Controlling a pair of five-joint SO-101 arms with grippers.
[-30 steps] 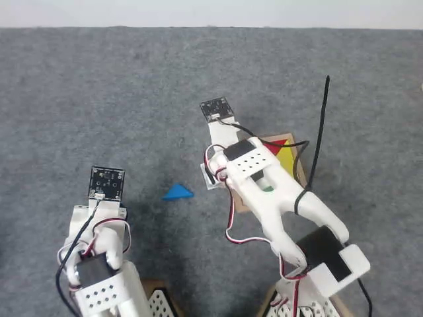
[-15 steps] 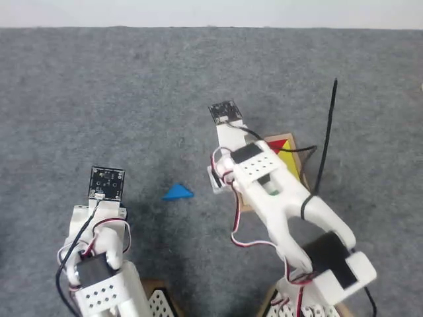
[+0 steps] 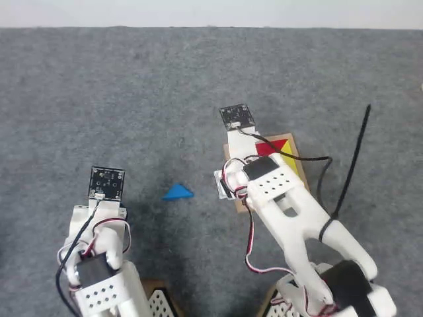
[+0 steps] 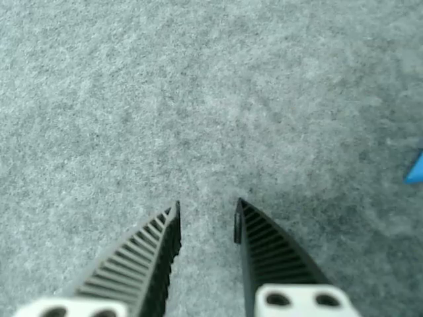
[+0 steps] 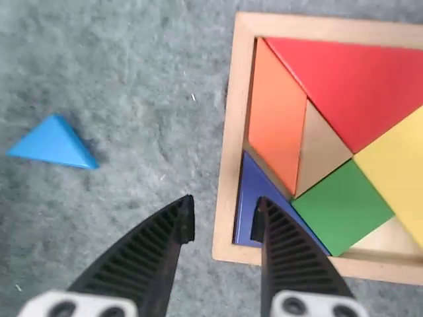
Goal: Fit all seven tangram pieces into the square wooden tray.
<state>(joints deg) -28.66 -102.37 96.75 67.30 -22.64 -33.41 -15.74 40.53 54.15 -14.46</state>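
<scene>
Your tray (image 5: 228,132) is holding a red piece (image 5: 350,79), orange piece (image 5: 277,119), yellow piece (image 5: 393,178), green piece (image 5: 344,205) and dark blue piece (image 5: 254,198). The tan triangle (image 5: 320,148) among them may be a piece or bare wood. The light blue triangle (image 3: 177,192) is lying on the desk (image 3: 132,86), left of the tray. Your right gripper (image 5: 223,214) is hovering over the tray's near left corner with its fingers parted. Your left gripper (image 4: 206,218) is hovering over the desk, fingers also parted.

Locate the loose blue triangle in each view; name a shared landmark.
High view: blue triangle on the mat, left of the wooden tray.
Left wrist view: a sliver at the frame edge.
Right wrist view: on the mat beside the wooden tray.
Shared landmark: the wooden tray, in high and right wrist views.
</scene>
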